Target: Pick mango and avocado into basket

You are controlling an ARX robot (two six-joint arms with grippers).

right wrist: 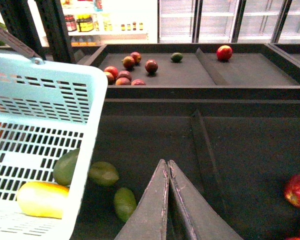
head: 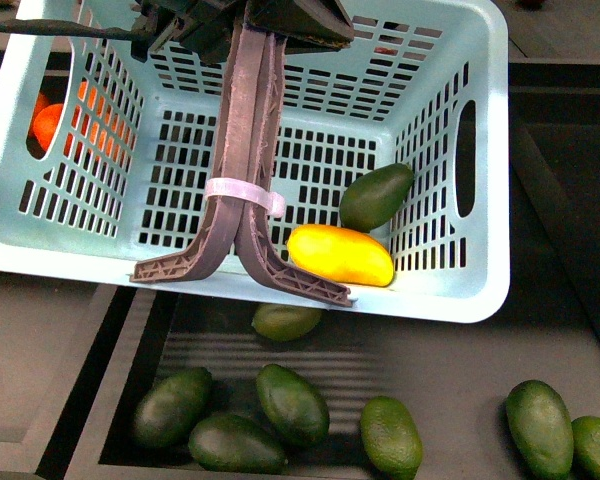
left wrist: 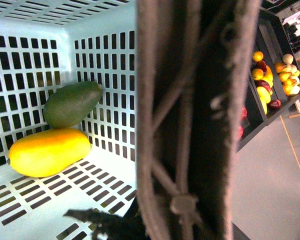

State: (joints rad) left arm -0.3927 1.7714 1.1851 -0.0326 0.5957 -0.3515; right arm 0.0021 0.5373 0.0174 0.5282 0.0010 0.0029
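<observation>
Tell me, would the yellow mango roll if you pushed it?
Probably only a little. The mango looks smooth and rounded, so it may slip, but the avocado and the basket wall lie close beside it.

I'm looking at a grocery shop's produce section: beyond the teal shopping basket (right wrist: 50, 66), dark display bins (right wrist: 250, 145) are holding loose red fruit (right wrist: 151, 66), and farther behind it glass-fronted fridges (right wrist: 215, 20) and stocked shelves (right wrist: 97, 22) are lining the wall.
</observation>
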